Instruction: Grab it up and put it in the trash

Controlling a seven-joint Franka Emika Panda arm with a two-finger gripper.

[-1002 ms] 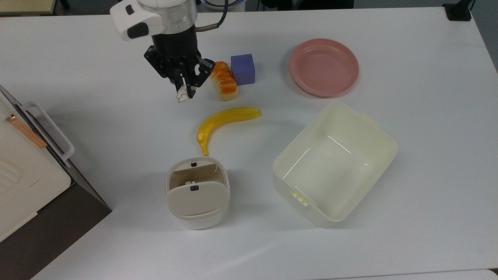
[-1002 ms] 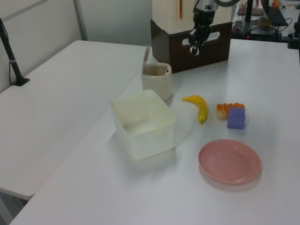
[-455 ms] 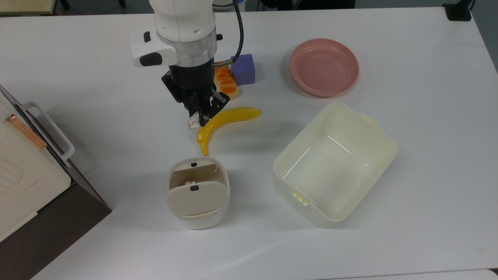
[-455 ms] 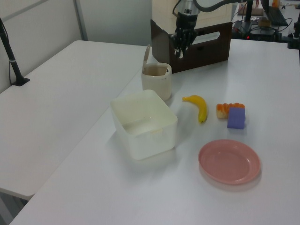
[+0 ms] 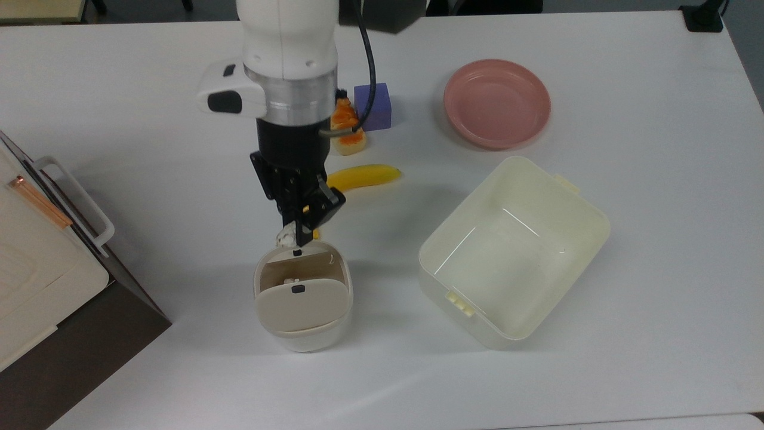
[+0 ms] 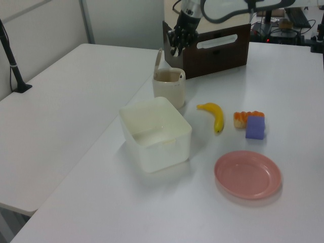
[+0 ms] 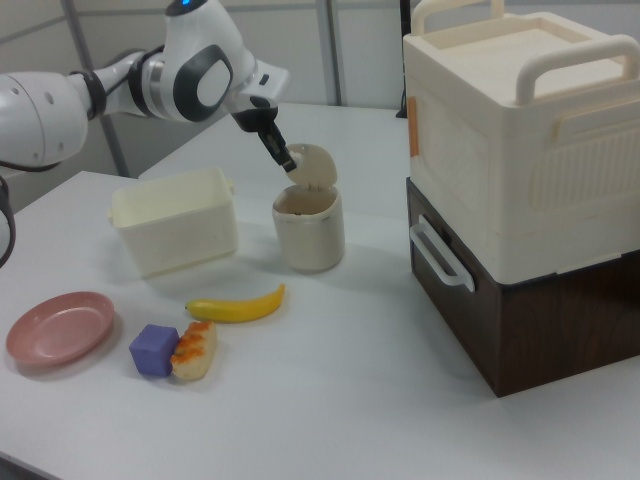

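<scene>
The paper wad (image 5: 285, 238), a tiny crumpled off-white ball, is pinched between my gripper's (image 5: 292, 235) black fingers, which are shut on it. In the top view it hangs just over the far rim of the trash (image 5: 302, 334), a small white rounded-square bin whose beige flap lid (image 5: 301, 303) stands tilted open, showing the brown inside. In the left view my gripper (image 6: 175, 47) hovers above the trash (image 6: 168, 91). In the right view my gripper (image 7: 287, 159) sits just beside the raised lid over the trash (image 7: 309, 240).
A yellow banana (image 5: 364, 175), an orange-glazed bread loaf (image 5: 347, 132) and a purple cube (image 5: 372, 106) lie behind my arm. A pink plate (image 5: 496, 103) and a large cream tub (image 5: 513, 251) sit to the top view's right. A cream box on a brown base (image 5: 36, 263) stands at the top view's left.
My gripper has carried the paper wad from beside the bread loaf, past the banana, to just above the trash's rim. Nothing else has moved.
</scene>
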